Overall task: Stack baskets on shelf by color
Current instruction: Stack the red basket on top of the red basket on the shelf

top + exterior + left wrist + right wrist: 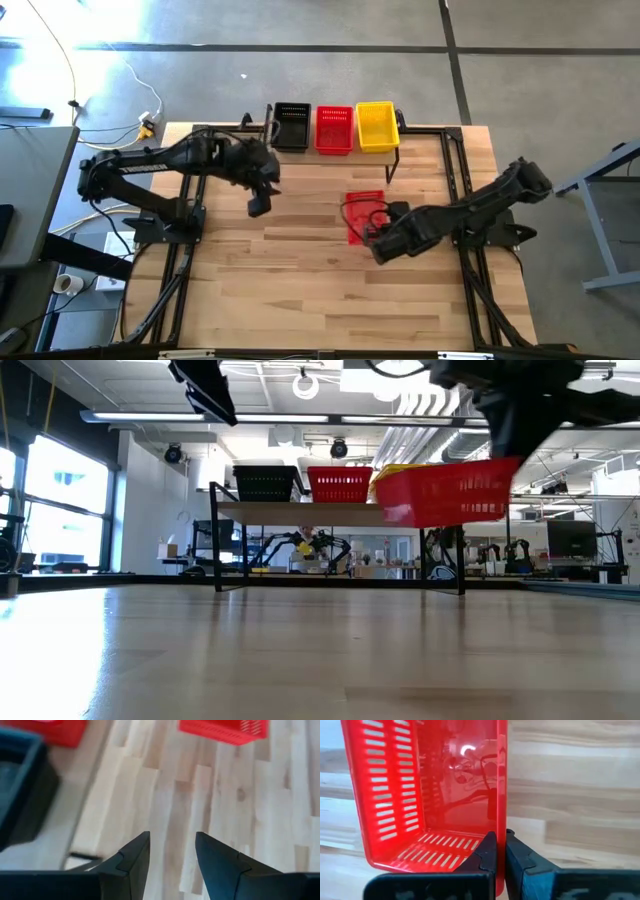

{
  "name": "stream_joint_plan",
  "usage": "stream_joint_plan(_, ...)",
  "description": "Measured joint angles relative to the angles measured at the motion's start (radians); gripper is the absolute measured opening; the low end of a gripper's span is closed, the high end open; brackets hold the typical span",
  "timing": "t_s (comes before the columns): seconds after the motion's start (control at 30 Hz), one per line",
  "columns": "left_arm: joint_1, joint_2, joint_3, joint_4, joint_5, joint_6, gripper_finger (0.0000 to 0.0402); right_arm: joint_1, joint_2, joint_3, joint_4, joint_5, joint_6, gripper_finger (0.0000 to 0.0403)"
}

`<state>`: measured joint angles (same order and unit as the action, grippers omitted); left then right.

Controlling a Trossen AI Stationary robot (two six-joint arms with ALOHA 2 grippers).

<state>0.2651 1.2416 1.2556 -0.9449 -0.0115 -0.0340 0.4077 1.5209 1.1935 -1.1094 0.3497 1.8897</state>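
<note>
On the shelf [330, 512] at the table's far edge stand a black basket [291, 127], a red basket [334, 128] and a yellow basket [377, 126] side by side on their bottoms. Another red basket [364, 214] hangs above the table's middle, and my right gripper [376, 238] is shut on it. Left of it, above the bare table, my left gripper [260, 205] is open with nothing between its fingers [135, 857]. My right gripper pinches one side wall of the red basket [501, 822], near a corner, with one finger [487, 855] inside the basket and the other [520, 857] outside. The fingers slant down from the table's right side. The basket [450, 492] hangs clear of the table, slightly tilted.
The shelf's thin black legs [462, 555] stand on the wooden tabletop [330, 290] at its far edge. The near half of the tabletop is bare wood. Black frame rails [470, 290] run along both sides of the table.
</note>
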Motion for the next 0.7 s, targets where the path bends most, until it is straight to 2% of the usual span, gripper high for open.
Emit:
stream_joint_plan(0.4,-0.232,0.081,0.0,0.041,-0.091,-0.008,0.0143,-0.076,0.218,0.225,0.024,0.046,-0.077,0.0)
stream_joint_plan(0.7,-0.368,0.126,0.0,0.111,-0.116,-0.008,0.0137,-0.103,0.321,0.327,0.164,0.094,-0.139,0.0)
